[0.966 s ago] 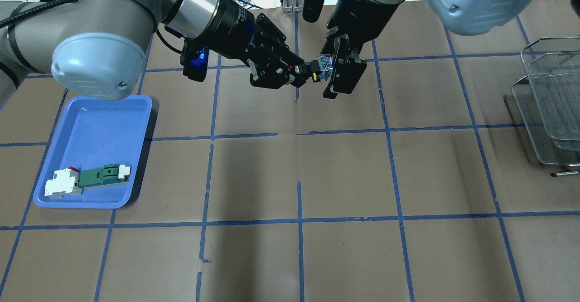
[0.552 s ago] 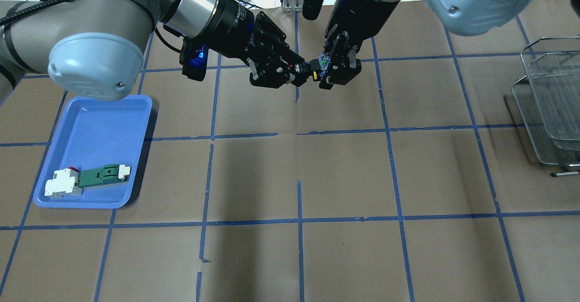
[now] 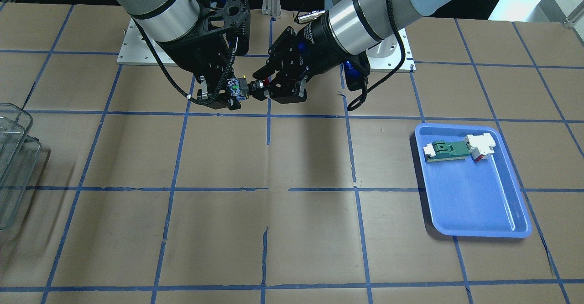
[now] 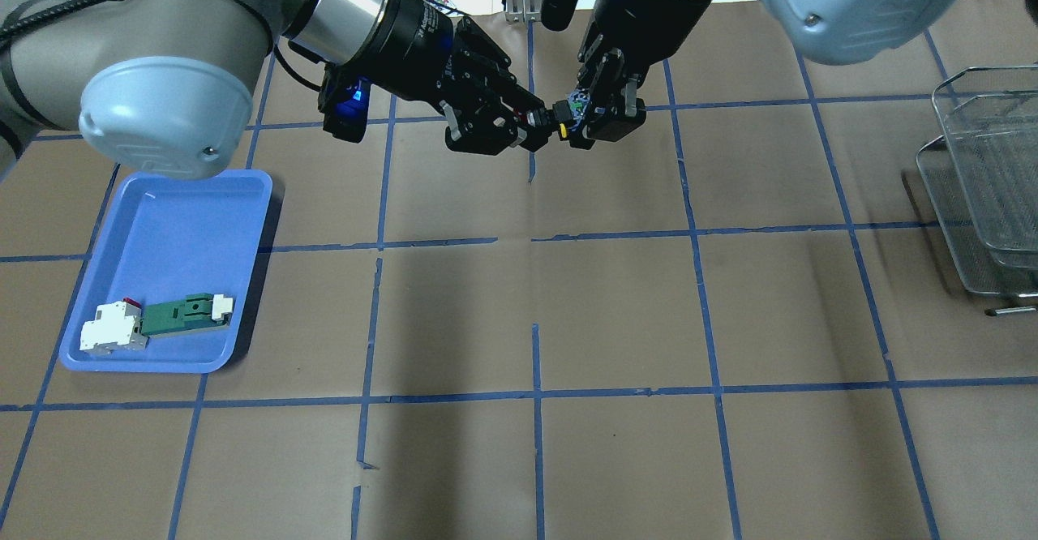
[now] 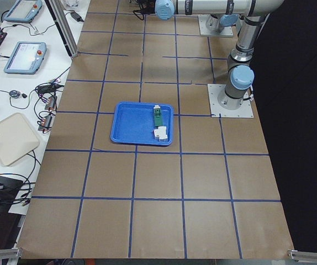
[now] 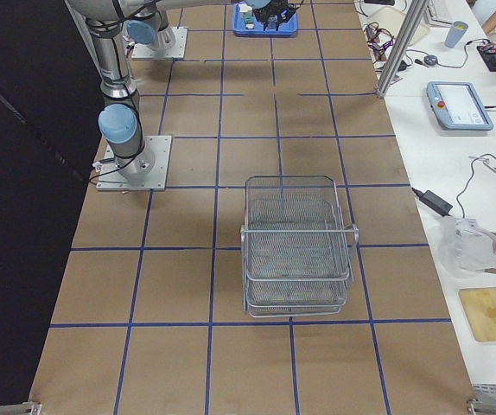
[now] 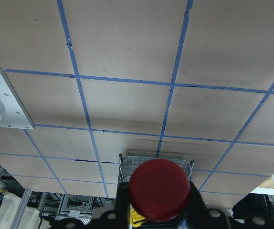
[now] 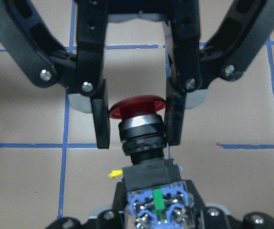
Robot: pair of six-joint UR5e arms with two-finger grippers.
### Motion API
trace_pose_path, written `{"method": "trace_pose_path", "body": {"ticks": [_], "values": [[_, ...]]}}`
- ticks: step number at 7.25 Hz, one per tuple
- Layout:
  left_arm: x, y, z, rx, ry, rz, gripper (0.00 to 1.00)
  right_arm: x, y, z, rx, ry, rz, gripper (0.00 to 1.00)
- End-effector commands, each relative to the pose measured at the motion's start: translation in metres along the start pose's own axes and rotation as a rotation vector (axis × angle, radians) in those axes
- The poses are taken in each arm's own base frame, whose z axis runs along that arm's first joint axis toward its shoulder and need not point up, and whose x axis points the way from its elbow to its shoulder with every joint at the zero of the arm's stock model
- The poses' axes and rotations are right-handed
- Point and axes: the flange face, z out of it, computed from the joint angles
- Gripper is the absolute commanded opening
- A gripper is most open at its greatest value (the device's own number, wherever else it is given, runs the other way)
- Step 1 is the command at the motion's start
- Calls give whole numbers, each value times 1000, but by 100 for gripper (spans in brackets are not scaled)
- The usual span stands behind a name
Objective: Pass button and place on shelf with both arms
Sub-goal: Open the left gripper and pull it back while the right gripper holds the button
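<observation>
Button [image 8: 138, 109], probably rigid and light: left gripper [image 4: 535, 122] jaws closed on its red head, right gripper [image 4: 588, 118] jaws clamping its contact block.

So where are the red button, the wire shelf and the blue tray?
button [image 8: 137, 107], right wrist view, its red head.
shelf [image 6: 295, 246], exterior right view, mesh inside the basket.
blue tray [image 4: 174, 240], overhead view, bare floor.

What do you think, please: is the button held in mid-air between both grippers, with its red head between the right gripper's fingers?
Not quite: the red head of the button sits between the fingers of the left gripper, as the right wrist view shows. The right gripper holds the contact-block end; the rest stands.
</observation>
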Motion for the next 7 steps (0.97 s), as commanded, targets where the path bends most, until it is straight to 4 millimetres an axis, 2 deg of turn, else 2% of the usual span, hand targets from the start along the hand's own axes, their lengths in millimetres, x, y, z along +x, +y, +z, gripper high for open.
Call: {"method": "trace_pose_path", "body": {"ticks": [1, 3, 4, 5, 6, 7], "values": [[-1, 7, -7, -3, 15, -49, 100, -1, -1, 0, 1, 1, -3, 6], [-2, 5, -10, 9, 23, -33, 100, -1, -1, -1, -6, 5, -4, 6], [3, -4, -21, 41, 49, 61, 98, -1, 2, 2, -10, -3, -4, 5], [16, -30, -38, 142, 80, 148, 98, -8, 6, -7, -27, 8, -31, 5], [27, -54, -56, 184, 88, 242, 98, -11, 24, -32, -95, 59, -40, 2], [33, -92, -75, 337, 27, 388, 98, -13, 47, -48, -146, 81, -6, 0]]}}
